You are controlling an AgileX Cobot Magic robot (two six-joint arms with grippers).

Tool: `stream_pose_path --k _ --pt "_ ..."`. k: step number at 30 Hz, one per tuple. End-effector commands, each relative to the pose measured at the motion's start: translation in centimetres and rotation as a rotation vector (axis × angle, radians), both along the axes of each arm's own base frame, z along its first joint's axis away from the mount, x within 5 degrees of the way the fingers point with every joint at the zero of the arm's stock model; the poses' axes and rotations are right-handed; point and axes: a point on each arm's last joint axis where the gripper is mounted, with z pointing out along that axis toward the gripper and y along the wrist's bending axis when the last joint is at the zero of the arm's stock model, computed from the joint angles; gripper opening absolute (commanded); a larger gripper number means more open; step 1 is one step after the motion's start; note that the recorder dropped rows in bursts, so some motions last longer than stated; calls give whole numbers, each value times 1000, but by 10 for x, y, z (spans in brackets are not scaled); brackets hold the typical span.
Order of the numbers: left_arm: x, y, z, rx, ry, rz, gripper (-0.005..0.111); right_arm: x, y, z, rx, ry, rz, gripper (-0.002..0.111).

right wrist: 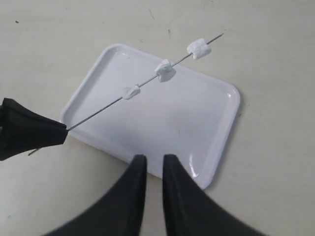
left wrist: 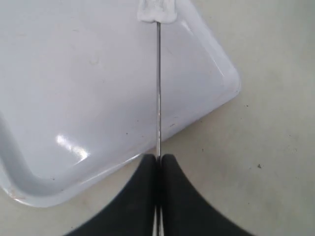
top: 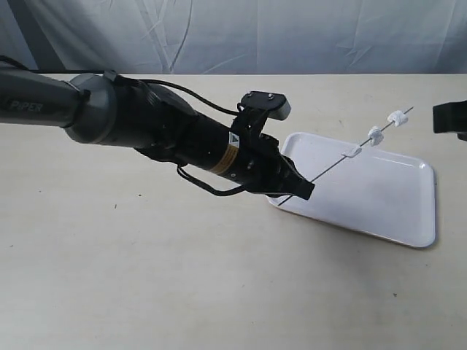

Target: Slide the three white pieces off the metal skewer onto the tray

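Light is bright, even and diffuse in all three views, with no hard beam. In the exterior view, shadows on the counter (top: 146,277) are faint and soft-edged. The darkest patch sits under the left end effector (top: 306,191), at the nine o'clock corner of the tray (top: 379,197), and a thin dark line runs under the tray's six o'clock rim. That picture is sharp. In the left wrist view, small white glare patches mark the glossy tray near one corner and the metal skewer (left wrist: 158,98) glints along its length. The end effector there is featureless black with soft edges. The right end effector (right wrist: 154,160) is likewise black and slightly blurred, with glare on the tray corner nearest it.
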Motion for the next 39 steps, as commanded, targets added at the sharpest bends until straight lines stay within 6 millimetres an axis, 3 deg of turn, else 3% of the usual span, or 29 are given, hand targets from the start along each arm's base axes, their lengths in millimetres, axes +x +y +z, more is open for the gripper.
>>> stream_pose_path --k 1,3,4,8,17,20,27,39 --pt "-6 3 2 -7 26 -5 0 -16 -7 10 40 -21 -15 53" --pt "-8 6 4 -1 22 4 0 -22 -9 13 113 -26 -74 70" --pt "-9 8 5 4 9 5 0 -24 -11 13 141 -11 -107 71" --pt "-14 14 17 1 -29 10 0 -26 -7 0 183 53 -115 59" --pt "-19 32 34 -7 -71 37 0 -19 10 -59 435 -21 -92 60" --pt "-16 44 38 -11 -73 64 0 -16 12 -69 500 -105 -69 60" --pt "-16 59 53 -33 -92 95 0 3 8 -66 665 -281 -142 58" --pt "-24 69 58 -22 -115 130 0 32 16 -81 895 -247 -314 58"
